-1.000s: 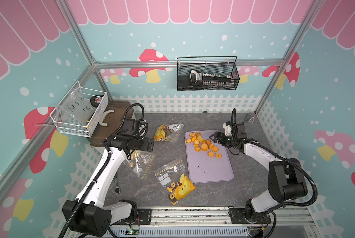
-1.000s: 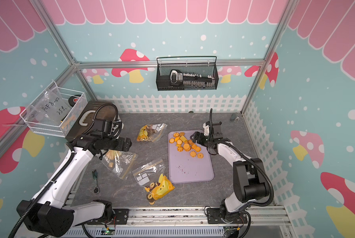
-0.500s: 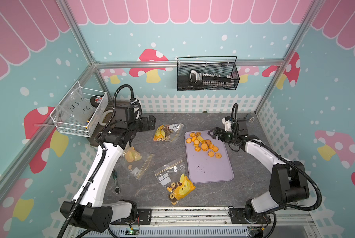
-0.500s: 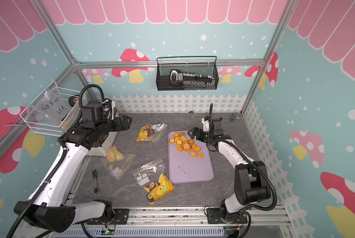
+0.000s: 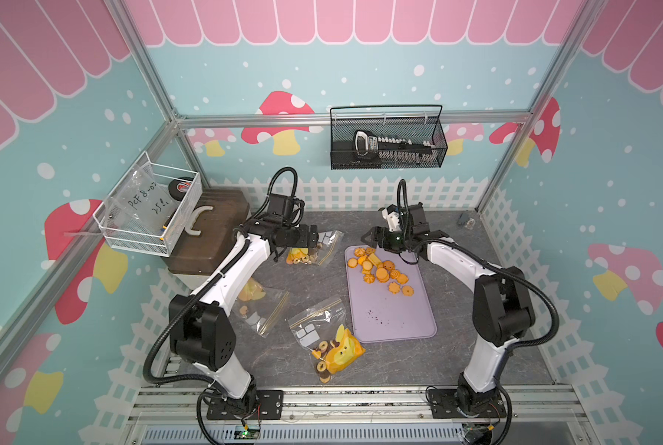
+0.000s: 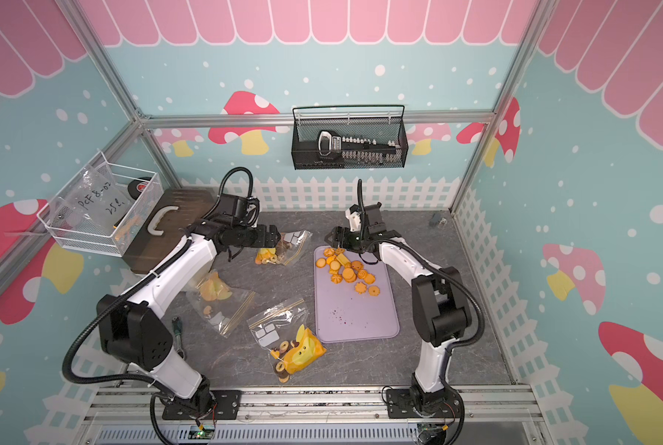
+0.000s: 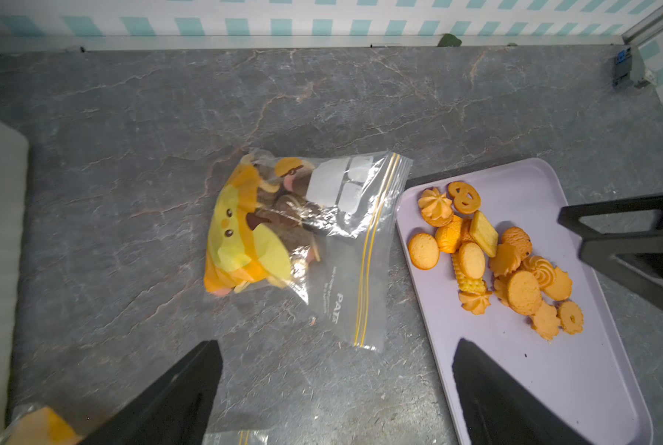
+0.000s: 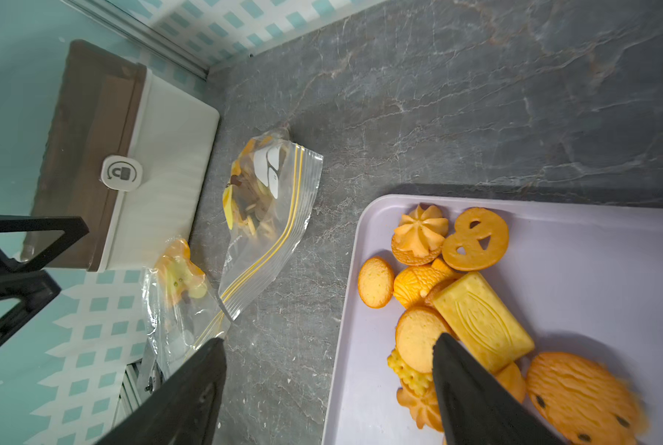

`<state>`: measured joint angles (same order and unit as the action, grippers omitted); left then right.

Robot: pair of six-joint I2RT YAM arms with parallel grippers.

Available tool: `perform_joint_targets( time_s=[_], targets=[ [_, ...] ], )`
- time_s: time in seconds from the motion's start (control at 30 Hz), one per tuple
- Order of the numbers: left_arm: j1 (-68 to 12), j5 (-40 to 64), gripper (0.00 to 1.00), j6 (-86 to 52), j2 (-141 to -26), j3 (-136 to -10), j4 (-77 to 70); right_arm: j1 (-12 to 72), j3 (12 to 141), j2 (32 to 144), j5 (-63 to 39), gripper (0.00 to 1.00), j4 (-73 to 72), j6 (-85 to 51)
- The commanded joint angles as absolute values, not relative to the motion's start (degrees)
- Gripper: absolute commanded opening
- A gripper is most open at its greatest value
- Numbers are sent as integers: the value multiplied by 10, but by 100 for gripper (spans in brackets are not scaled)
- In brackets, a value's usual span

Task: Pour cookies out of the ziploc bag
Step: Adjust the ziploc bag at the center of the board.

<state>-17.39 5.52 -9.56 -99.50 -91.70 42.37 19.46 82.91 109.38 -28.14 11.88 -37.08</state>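
Since a second ago your left arm has swung away from the left bag [image 5: 262, 308], which lies well off the left side of the lilac tray [image 5: 391, 316]. It now carries the left gripper [image 5: 313, 237] above the far bag [image 5: 328, 246], just beside the tray's far left corner. Your right gripper [image 5: 374, 239] has slid from the tray's far right edge to above that same corner. Both grippers stand spread wide with nothing between the jaws. In the left wrist view the far bag [image 7: 303, 231] lies flat on the table beyond the tips, untouched. In the right wrist view one tip hangs over the tray's cookies and one off its left rim. The cookies [image 5: 380, 271] already poured out are orange rounds, flower shapes, a pretzel and a yellow bar, heaped on the tray's far half. More brown and orange ones sit inside the far bag with a yellow pouch. A near bag [image 5: 326, 339], also filled, lies beside the tray's near left corner.
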Motion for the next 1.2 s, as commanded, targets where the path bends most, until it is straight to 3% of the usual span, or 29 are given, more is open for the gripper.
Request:
perform_joint_targets(
  time_s=[0.0, 0.13, 0.4, 0.73, 1.17],
  targets=[
    [-201, 36, 98, -65, -1051, -984, 469, 195, 861, 1128, -274, 84, 107, -382],
    [-222, 23, 98, -44, -1131, -1063, 530, 188, 859, 1138, -234, 93, 97, -369],
    [-262, -64, 93, -22, -1257, -1200, 641, 156, 808, 1130, -214, 93, 57, -371],
    [-265, -95, 84, -12, -1279, -1198, 652, 141, 759, 1085, -228, 93, 31, -360],
    [-267, -88, 84, -13, -1298, -1199, 649, 134, 750, 1075, -239, 93, 19, -361]
  ],
)
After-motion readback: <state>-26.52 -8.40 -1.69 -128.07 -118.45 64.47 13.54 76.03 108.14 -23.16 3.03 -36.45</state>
